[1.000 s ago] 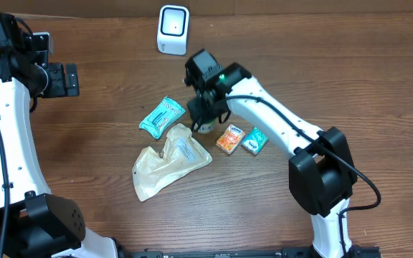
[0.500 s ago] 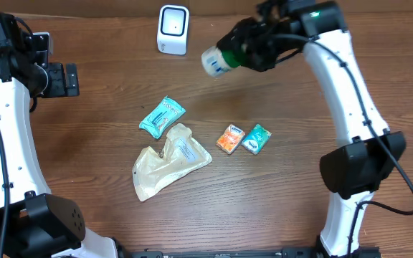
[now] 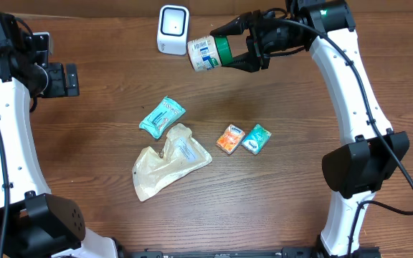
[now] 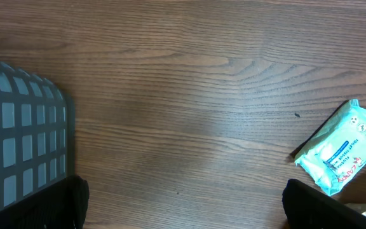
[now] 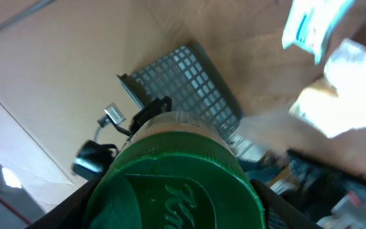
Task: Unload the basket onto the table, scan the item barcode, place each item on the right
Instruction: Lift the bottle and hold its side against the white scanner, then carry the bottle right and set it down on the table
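Observation:
The item is a white-labelled bottle (image 3: 206,53) with a green lid (image 5: 176,184). It is held sideways in the air, its base pointing left toward the white barcode scanner (image 3: 173,29) at the table's back edge and just to the scanner's right. My right gripper (image 3: 239,50) is shut on the bottle at its lid end, and the lid fills the right wrist view. At the far left, my left gripper (image 3: 63,79) hangs open over bare wood with nothing between its fingers (image 4: 75,203).
On the table lie a teal packet (image 3: 162,116), a beige pouch (image 3: 168,161), a small orange packet (image 3: 230,138) and a small teal packet (image 3: 256,138). A grey mesh basket (image 4: 18,133) stands at the far left.
My right gripper lifted the bottle from the middle of the table up to the back, then shifted it left toward the scanner. The left arm has not moved.

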Motion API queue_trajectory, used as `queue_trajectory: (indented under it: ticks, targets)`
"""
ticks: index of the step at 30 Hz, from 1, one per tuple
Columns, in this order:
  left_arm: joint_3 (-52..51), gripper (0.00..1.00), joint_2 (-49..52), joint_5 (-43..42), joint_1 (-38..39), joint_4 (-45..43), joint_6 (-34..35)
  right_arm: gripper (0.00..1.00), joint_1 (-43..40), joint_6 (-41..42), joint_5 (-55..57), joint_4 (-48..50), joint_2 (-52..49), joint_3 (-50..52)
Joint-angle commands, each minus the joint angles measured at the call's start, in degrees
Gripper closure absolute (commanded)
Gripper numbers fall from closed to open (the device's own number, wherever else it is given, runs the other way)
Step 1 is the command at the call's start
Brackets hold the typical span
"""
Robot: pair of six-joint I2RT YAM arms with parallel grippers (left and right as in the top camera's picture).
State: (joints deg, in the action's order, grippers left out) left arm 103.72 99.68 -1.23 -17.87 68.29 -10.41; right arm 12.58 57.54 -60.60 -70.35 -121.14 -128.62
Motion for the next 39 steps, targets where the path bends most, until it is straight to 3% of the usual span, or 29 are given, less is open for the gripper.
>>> queue_trajectory:
  ticks: [1, 6, 12, 20, 26, 29, 34, 36, 39]
  targets:
    - [-0.2, 0.00, 0.3, 0.0, -0.1, 0.0, 1.0, 0.82, 0.3, -12.9, 0.8, 2.7, 1.0, -1.6]
    - [-0.2, 0.00, 0.3, 0.0, -0.1, 0.0, 1.0, 0.79, 0.3, -24.7, -1.0, 4.1, 1.0, -1.6]
    - [-0.2, 0.00, 0.3, 0.0, -0.1, 0.0, 1.0, 0.79, 0.3, -25.1, -1.0, 4.1, 1.0, -1.6]
    - [-0.2, 0.00, 0.3, 0.0, -0.2, 0.0, 1.0, 0.79, 1.7, -35.0, 1.7, 2.5, 1.0, -1.6]
    - [-0.2, 0.00, 0.3, 0.0, -0.1, 0.0, 1.0, 0.70, 2.5, -34.9, 9.0, 2.3, 1.0, -4.0]
    - [-0.2, 0.00, 0.3, 0.0, -0.1, 0.0, 1.0, 0.68, 3.0, -33.4, 21.4, 3.7, 1.0, -8.2]
    - [-0.2, 0.00, 0.3, 0.0, -0.1, 0.1, 1.0, 0.68, 9.3, -37.3, 53.0, 14.2, 0.4, -8.5]
    - [-0.2, 0.00, 0.3, 0.0, -0.1, 0.0, 1.0, 0.69, 14.4, -41.0, 67.7, 22.7, -1.9, -8.2]
    - [-0.2, 0.00, 0.3, 0.0, -0.1, 0.0, 1.0, 0.68, 18.3, -47.9, 78.7, 34.4, -6.3, -8.2]
